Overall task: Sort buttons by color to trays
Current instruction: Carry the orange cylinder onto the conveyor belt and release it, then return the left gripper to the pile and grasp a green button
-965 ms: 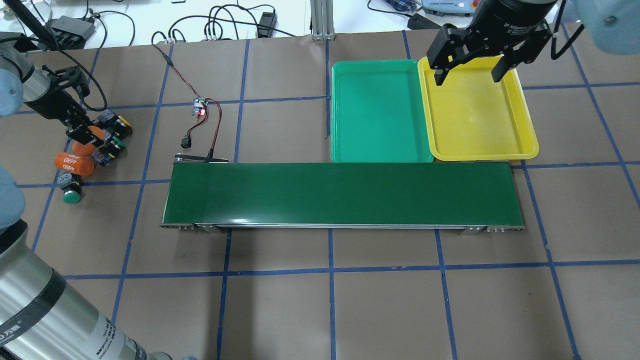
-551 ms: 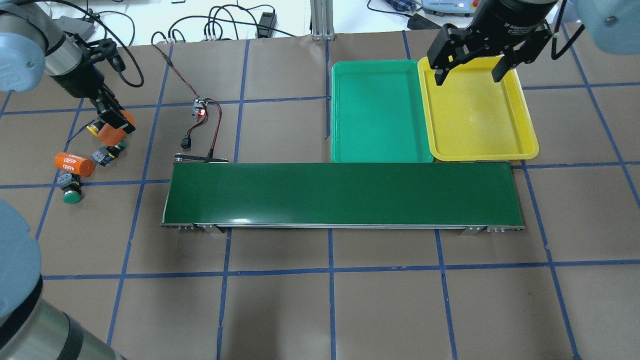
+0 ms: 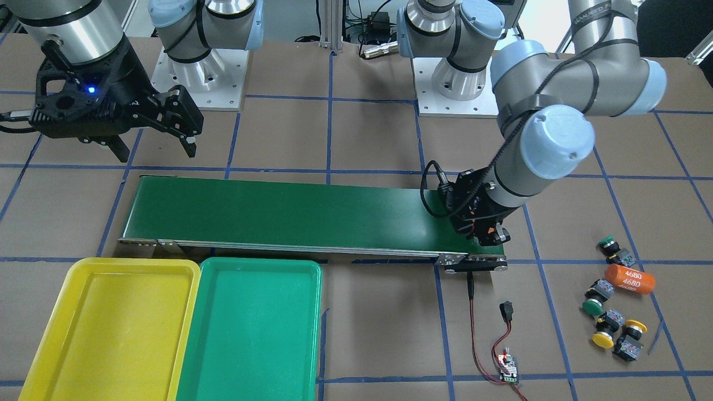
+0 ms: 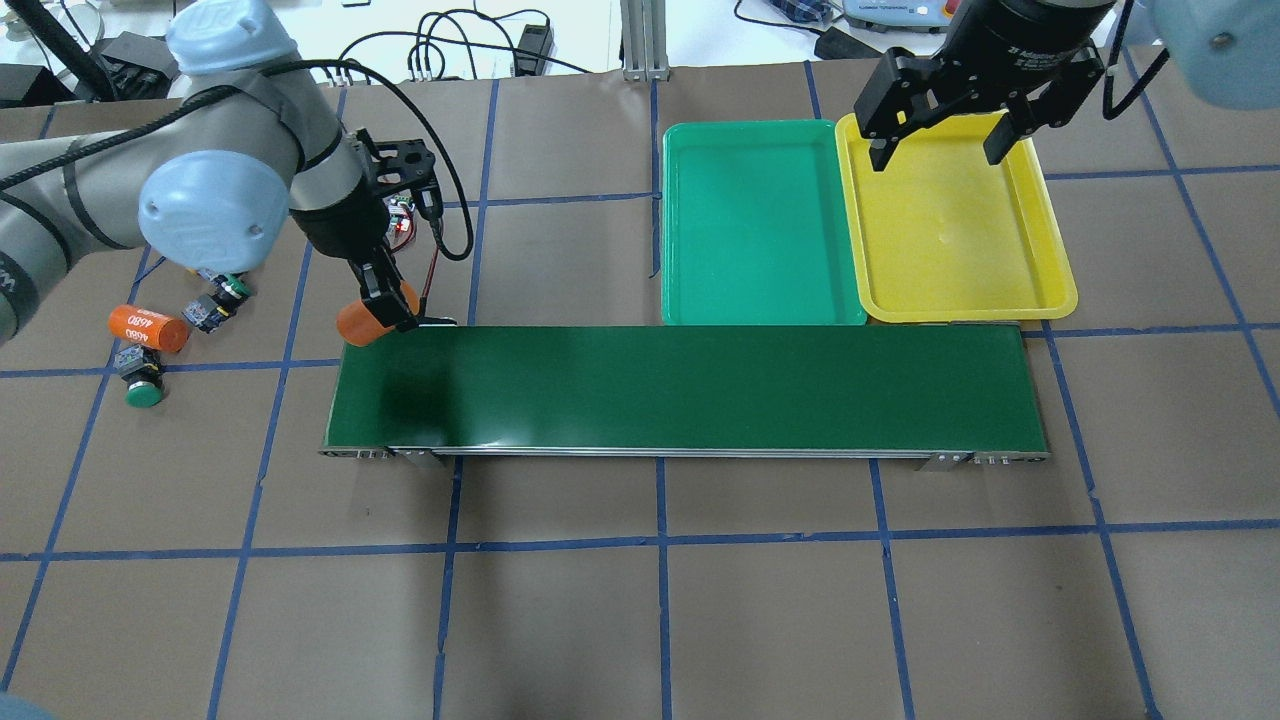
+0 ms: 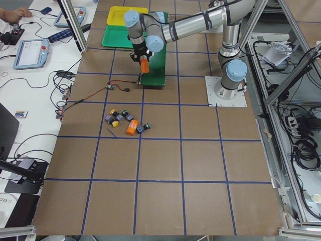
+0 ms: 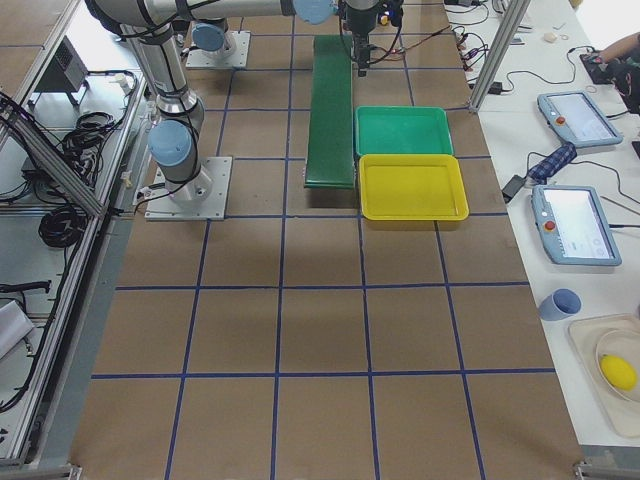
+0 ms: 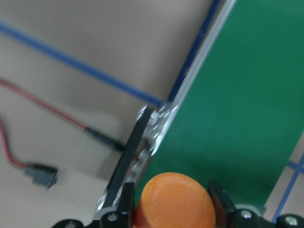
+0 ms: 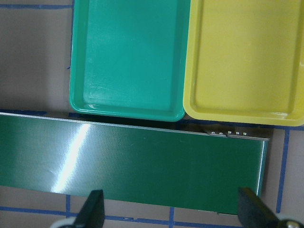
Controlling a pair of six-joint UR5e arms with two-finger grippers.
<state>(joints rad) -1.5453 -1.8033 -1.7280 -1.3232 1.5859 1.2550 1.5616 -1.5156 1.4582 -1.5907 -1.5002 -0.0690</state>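
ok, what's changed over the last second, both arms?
The left gripper, shut on an orange cylinder, lifted it out of the pile and carried it right, to the left end of the conveyor belt. Nothing was let go. The right gripper stayed open above the yellow tray. The green tray, second orange cylinder and green button beside it did not move.

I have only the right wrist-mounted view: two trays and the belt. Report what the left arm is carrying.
Observer: The left end effector is shut on an orange cylinder.
Operator: Give its position.
Observer: It hangs at the conveyor belt's end on the robot's left.
Operator: Report the items to sort.
Observer: Two green buttons and two yellow buttons lie on the table beyond that end, beside a second orange cylinder.
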